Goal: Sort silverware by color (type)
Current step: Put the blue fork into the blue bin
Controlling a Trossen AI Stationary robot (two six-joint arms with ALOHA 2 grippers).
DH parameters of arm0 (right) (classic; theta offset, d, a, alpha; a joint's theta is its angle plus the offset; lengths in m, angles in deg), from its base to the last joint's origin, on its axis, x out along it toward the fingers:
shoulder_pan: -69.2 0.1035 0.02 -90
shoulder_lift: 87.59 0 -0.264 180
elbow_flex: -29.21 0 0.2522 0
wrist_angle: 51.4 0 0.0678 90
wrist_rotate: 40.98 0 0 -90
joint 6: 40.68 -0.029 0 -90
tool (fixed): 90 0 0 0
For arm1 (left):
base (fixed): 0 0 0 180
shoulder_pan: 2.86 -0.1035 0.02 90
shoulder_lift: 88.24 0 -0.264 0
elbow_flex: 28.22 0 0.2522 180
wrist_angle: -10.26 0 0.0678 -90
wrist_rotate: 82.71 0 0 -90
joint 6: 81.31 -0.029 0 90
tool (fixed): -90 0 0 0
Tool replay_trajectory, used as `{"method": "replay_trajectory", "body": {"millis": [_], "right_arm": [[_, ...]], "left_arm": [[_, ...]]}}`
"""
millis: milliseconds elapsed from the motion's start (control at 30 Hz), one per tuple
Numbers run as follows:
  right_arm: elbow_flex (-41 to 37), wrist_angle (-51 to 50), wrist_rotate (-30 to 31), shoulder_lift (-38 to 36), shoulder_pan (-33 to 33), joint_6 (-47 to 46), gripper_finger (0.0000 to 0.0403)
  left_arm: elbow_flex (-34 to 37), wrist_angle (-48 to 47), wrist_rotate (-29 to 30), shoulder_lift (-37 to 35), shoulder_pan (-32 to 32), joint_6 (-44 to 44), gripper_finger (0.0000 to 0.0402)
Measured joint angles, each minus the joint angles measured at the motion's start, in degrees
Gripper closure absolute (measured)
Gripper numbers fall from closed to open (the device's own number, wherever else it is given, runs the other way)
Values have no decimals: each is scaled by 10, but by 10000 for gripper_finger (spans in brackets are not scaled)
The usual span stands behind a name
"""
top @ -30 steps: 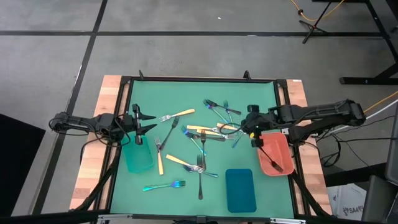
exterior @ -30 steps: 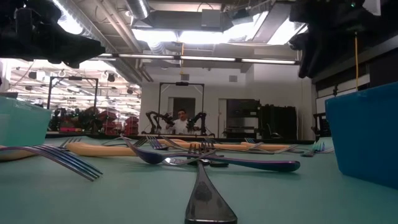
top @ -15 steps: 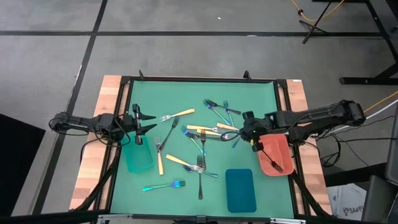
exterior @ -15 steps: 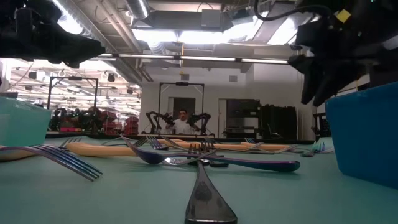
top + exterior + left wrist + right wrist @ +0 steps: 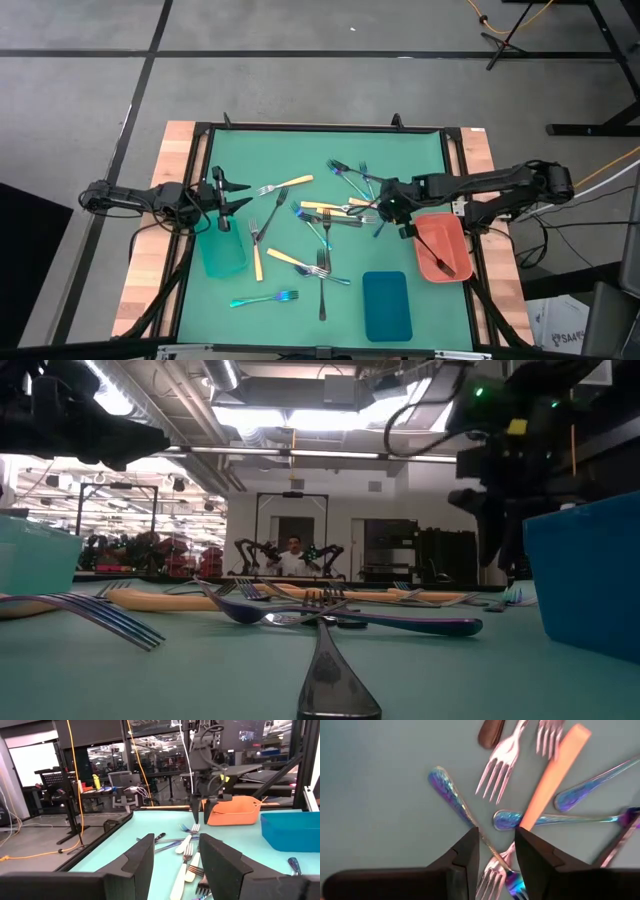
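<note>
The silverware lies scattered on the green mat [image 5: 300,150]. A tangle of iridescent and orange-handled pieces [image 5: 345,208] lies right of the middle, and more forks [image 5: 290,260] lie nearer the near edge. My right gripper [image 5: 390,207] is open and hangs over the right side of that tangle. In the right wrist view its fingers [image 5: 462,857] stand either side of an iridescent utensil [image 5: 492,851], beside an orange handle [image 5: 550,775]. My left gripper [image 5: 226,196] waits open above the far end of the teal tray [image 5: 222,252].
The salmon tray [image 5: 445,232] sits just right of my right gripper and holds one dark fork [image 5: 440,258]. The blue tray [image 5: 386,305] stands by the near edge. An iridescent fork [image 5: 265,298] and a dark fork [image 5: 322,292] lie near it. A person sits far behind the table [image 5: 292,553].
My right gripper has come almost straight down, and now hangs over the tangle of silverware. The left arm and the silverware have kept still.
</note>
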State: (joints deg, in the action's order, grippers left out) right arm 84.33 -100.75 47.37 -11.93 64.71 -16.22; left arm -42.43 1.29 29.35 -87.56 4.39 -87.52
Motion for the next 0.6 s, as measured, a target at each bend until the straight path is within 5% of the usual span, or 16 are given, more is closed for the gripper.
{"method": "replay_trajectory", "body": {"millis": [600], "right_arm": [[1, -3, -93, 67, -83, 61, 290]], "left_arm": [[0, -1, 0, 0, 0, 0, 250]]}}
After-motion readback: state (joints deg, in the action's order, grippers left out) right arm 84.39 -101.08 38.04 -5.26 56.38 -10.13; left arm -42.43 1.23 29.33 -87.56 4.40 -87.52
